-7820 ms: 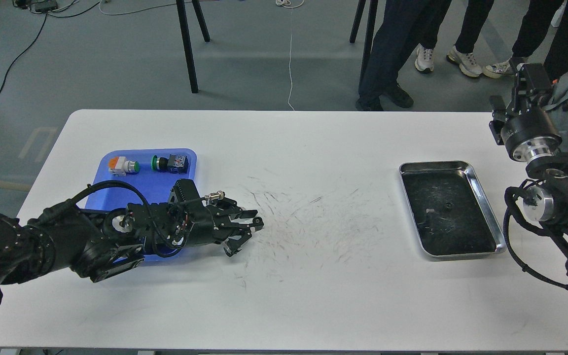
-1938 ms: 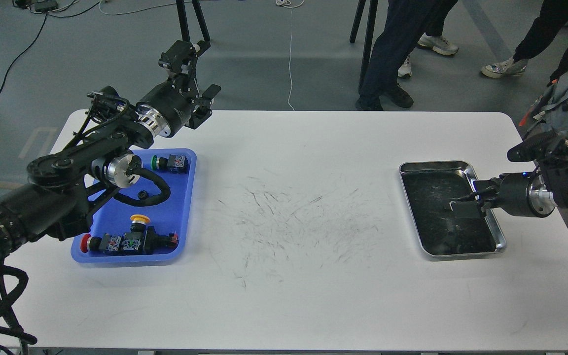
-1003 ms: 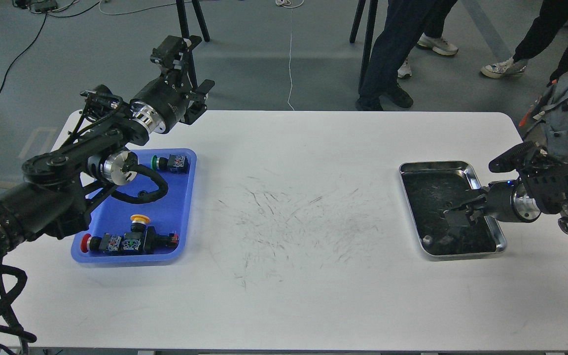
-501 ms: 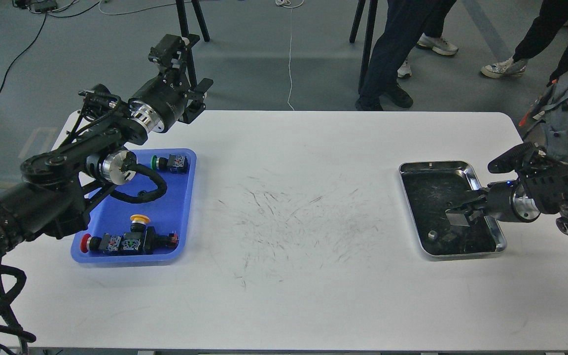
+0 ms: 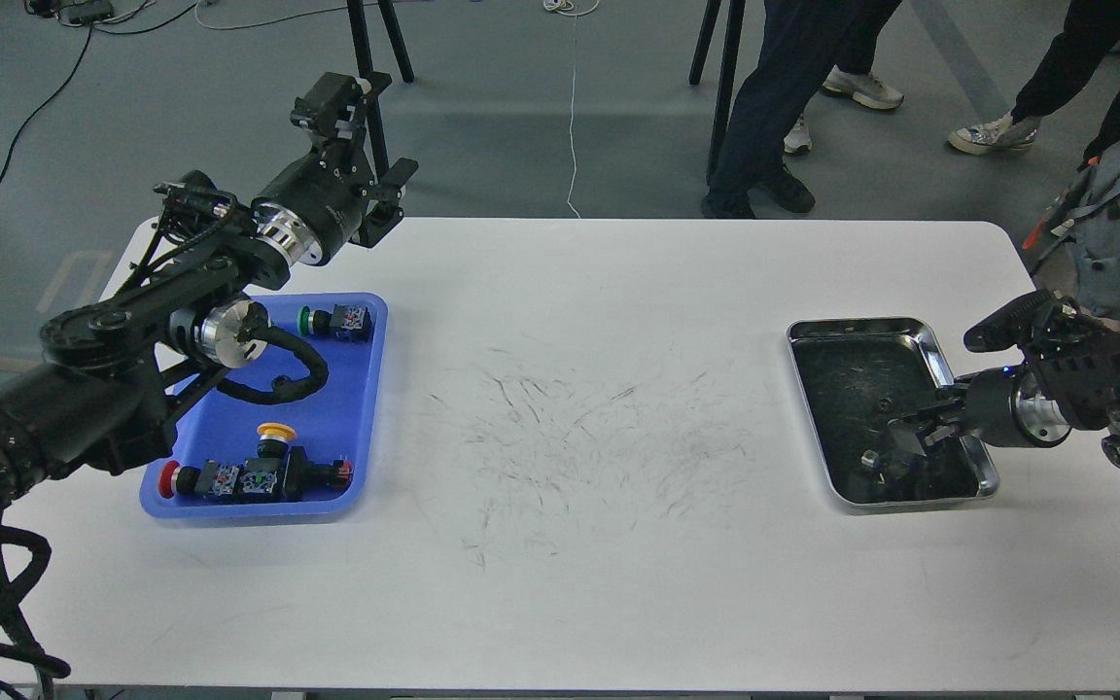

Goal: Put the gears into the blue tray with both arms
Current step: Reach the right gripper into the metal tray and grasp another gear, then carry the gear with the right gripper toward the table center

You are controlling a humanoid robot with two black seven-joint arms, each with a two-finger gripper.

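The blue tray (image 5: pixel 351 389) lies at the table's left and holds push-button switches; I see no gears in it. My left gripper (image 5: pixel 363 136) is raised beyond the tray's far edge, over the table's back rim, open and empty. My right gripper (image 5: pixel 905 442) reaches from the right into the near part of the steel tray (image 5: pixel 939 340), low over its dark bottom. Its dark fingers blend into the tray. A small grey bit (image 5: pixel 868 457) lies just left of the fingertips. The gears are too small and dark to make out for sure.
Switches in the blue tray: a green-capped one (image 5: pixel 332 321) at the far end, a yellow-capped one (image 5: pixel 274 434) and a red-capped row (image 5: pixel 229 479) at the near end. People's legs, stand legs and a grey backpack (image 5: pixel 1119 233) are behind the table.
My right gripper has slid toward the near end of the steel tray and dipped lower. A small grey bit has appeared beside it. The left arm has risen and its gripper has opened.
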